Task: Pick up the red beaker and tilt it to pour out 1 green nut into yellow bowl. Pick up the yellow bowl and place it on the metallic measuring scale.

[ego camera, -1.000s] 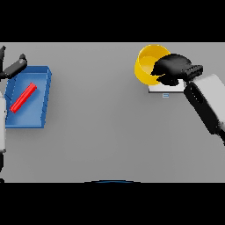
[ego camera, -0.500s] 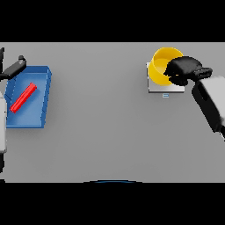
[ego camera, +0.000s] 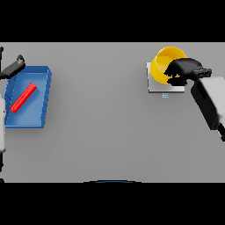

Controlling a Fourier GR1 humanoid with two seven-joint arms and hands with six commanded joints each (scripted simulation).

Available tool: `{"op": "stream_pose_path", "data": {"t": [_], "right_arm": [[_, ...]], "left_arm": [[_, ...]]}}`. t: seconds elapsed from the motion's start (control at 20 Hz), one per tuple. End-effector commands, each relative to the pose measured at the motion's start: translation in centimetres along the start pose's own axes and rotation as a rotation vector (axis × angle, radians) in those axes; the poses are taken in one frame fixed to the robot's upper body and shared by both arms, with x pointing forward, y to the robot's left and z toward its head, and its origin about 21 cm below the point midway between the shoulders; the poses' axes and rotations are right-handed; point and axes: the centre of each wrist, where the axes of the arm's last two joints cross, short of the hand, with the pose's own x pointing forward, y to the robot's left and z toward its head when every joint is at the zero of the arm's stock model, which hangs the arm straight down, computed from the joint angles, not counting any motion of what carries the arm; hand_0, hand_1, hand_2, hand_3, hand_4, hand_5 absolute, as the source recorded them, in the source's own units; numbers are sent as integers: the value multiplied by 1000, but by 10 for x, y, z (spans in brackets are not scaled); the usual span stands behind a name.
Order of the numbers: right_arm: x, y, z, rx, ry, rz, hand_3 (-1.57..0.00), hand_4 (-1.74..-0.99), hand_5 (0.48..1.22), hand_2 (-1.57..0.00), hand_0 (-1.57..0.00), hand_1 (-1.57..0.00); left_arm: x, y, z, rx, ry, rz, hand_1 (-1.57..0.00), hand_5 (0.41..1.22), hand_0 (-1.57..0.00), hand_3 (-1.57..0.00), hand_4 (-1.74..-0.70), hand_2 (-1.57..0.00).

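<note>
Scanning from the left edge, you first meet the left hand (ego camera: pixel 13 68), a dark shape at the table's margin just beyond the upper left corner of the tray; whether its fingers are straight or curled cannot be told from this view, and it holds nothing visible. Beside it lies the shallow blue rectangular tray (ego camera: pixel 44 88), and inside that tray rests the slim red beaker (ego camera: pixel 23 97), flat on its side and aslant. You can see no green nut anywhere, so treat the pouring step as unconfirmed.

Cross the bare grey table (ego camera: pixel 101 132) to the right side. There the flat metallic measuring scale (ego camera: pixel 156 85) sits as a pale square plate with a small display at its near edge. The round yellow bowl (ego camera: pixel 166 61) stands over the scale's far half, its rim overhanging the back edge. The right hand (ego camera: pixel 182 71) has its dark fingers curled over the bowl's near right rim, gripping it. That rim grip keeps the bowl upright while it is positioned. Judge the placement as nearly complete; the bowl appears to need release, and perhaps centring first.
</note>
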Motion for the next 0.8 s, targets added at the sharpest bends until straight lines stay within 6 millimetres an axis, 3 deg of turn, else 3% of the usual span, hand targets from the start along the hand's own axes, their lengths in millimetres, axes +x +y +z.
{"op": "stream_pose_path", "data": {"t": [0.0,0.15,0.35,0.5,0.75], "right_arm": [[2,2,-2,14,4,-5,-982,-1580,1037,-776,-1053,-781],[-3,-3,1,29,11,-23,-723,-1540,923,-522,-710,-521],[-5,-1,0,56,21,-23,-509,-1487,848,-297,-297,-223],[-3,-1,-1,64,25,1,-397,-1452,818,-182,-152,-114],[-11,0,4,66,18,19,-263,-1414,796,-59,-49,-37]], "left_arm": [[1,2,-1,-3,-7,7,1,771,1,1,-847,1],[0,1,0,-8,4,3,1,766,1,1,-848,1],[-1,0,0,-17,-8,4,1,772,1,1,-853,1],[4,-2,-2,-6,-10,4,1,772,1,1,-856,1],[2,-4,5,-3,-7,1,1,768,1,1,-851,1]]}}
